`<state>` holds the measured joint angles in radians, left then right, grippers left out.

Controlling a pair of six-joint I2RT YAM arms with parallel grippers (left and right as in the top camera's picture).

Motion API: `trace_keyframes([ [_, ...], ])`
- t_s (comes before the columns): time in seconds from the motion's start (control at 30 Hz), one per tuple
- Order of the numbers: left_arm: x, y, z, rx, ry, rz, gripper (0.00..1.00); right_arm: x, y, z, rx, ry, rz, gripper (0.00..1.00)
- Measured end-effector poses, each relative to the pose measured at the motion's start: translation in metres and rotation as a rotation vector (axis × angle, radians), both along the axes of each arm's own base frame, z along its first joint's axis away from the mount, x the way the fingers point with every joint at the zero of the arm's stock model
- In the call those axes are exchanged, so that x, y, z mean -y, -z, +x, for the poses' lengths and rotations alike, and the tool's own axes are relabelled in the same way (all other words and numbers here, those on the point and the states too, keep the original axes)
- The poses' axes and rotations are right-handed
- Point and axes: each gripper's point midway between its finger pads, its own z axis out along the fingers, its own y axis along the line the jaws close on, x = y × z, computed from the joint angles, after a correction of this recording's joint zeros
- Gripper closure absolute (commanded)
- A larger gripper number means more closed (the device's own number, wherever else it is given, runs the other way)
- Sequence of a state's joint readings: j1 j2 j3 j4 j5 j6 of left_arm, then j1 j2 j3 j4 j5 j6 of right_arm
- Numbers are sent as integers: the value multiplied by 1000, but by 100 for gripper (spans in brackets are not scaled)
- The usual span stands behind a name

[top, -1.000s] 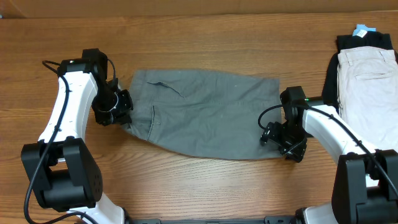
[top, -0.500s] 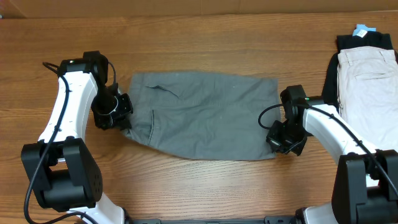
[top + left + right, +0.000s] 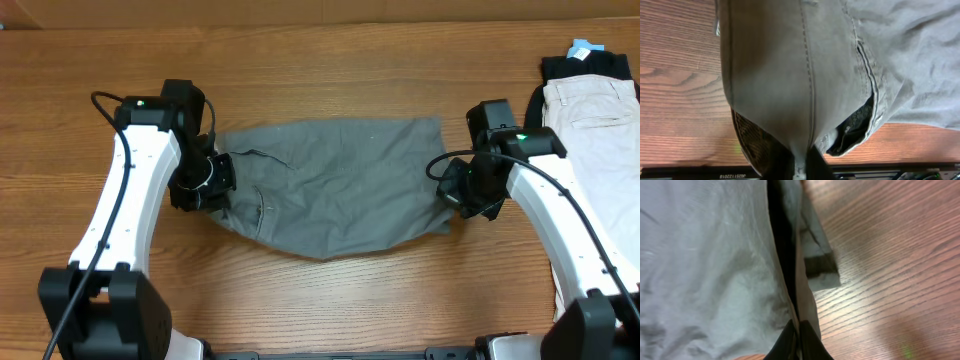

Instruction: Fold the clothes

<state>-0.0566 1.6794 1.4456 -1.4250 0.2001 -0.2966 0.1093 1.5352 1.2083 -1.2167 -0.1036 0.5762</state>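
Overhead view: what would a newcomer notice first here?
The grey shorts lie spread across the middle of the wooden table, pinched at both ends. The left gripper is shut on the pocket end and the right gripper on the other end. By the table's right edge sits a pile of folded garments, beige on top of black.

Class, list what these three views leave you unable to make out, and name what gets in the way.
Left wrist view: left gripper fingertips, buried under the shorts.
Overhead: right gripper fingertips, hidden beneath its own wrist.
Overhead: folded pile, cut off by the right edge.
Overhead: blue tag wording, too small.
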Motion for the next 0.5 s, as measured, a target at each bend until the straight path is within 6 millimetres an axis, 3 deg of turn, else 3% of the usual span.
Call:
trace_keyframes([
  [0.13,-3,-2,2,18,-3,21,67,1,-4,0,13,0,-3,96],
  [0.23,-5,-1,7,39,-10,32,48,1,-4,0,13,0,-2,96],
  [0.37,-6,-1,9,46,-12,39,51,1,-4,0,15,0,-3,96],
  [0.5,-6,-1,8,44,-13,39,47,1,-4,1,16,1,-6,96],
])
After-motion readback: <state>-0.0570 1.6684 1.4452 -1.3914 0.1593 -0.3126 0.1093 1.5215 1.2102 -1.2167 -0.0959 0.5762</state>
